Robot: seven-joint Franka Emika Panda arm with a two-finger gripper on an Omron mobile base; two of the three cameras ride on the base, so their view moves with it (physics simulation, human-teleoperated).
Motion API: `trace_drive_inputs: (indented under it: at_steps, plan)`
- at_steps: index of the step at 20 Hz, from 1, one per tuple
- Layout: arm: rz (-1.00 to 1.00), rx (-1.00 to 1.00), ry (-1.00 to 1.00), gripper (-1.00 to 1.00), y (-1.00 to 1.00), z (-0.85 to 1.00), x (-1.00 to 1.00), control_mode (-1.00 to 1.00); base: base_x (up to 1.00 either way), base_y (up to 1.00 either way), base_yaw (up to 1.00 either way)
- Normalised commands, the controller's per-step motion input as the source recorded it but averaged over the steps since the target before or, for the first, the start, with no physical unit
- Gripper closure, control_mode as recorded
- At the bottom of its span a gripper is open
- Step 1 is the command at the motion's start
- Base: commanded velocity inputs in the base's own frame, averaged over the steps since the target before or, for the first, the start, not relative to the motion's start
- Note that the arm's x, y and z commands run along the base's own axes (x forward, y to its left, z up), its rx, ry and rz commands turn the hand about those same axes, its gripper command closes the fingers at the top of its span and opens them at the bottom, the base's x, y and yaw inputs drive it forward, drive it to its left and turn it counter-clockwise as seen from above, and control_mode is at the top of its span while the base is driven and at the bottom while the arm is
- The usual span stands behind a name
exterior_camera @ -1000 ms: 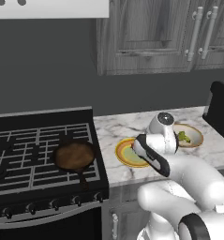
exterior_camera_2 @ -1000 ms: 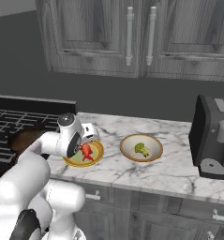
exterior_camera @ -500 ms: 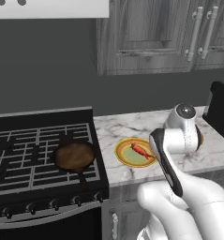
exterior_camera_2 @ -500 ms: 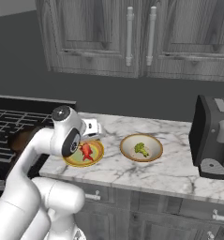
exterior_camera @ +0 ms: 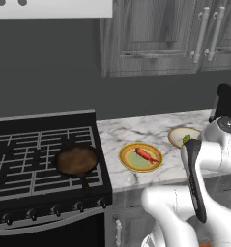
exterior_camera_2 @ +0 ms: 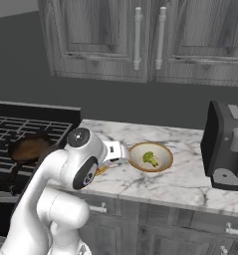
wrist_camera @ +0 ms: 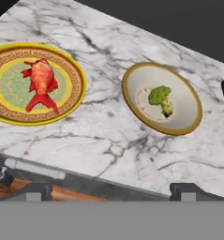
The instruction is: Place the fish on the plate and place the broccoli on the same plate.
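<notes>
Claw (wrist_camera: 106,190) spread wide, empty, over bench (wrist_camera: 108,140); fish (wrist_camera: 41,82) sits on plate (wrist_camera: 76,89). Broccoli (wrist_camera: 160,98) looks loose in its bowl (wrist_camera: 188,117), so a steep grab could probably knock it out

A: The tabletop (wrist_camera: 108,140) looks like polished white marble with grey veins, and the plate (wrist_camera: 71,101) and bowl (wrist_camera: 183,101) seem glazed ceramic.

B: The cupboards (exterior_camera_2: 140,40) are grey grained wood with metal handles; the frying pan (exterior_camera: 77,160) looks matt dark iron.
</notes>
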Motion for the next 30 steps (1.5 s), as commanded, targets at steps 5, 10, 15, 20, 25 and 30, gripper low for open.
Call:
trace_drive_inputs:
  at_steps: [5,10,15,20,25,30]
  plan:
    - [0.07,-0.16,-0.02,-1.0,-0.35,0.0,-0.1,-1.0,0.0,0.0,0.0]
    - [0.11,-0.21,-0.01,-1.0,-0.16,-0.01,0.01,-1.0,0.0,0.0,0.0]
    - [0.14,-0.23,0.04,-1.0,-0.01,-0.15,0.18,-1.0,0.0,0.0,0.0]
    - [0.12,-0.18,0.14,-1.0,0.0,-0.27,0.24,-1.0,0.0,0.0,0.0]
    - [0.09,-0.01,0.17,-1.0,0.0,-0.14,0.15,-1.0,0.0,0.0,0.0]
    - [0.02,0.0,0.06,-1.0,0.0,-0.28,0.29,-1.0,0.0,0.0,0.0]
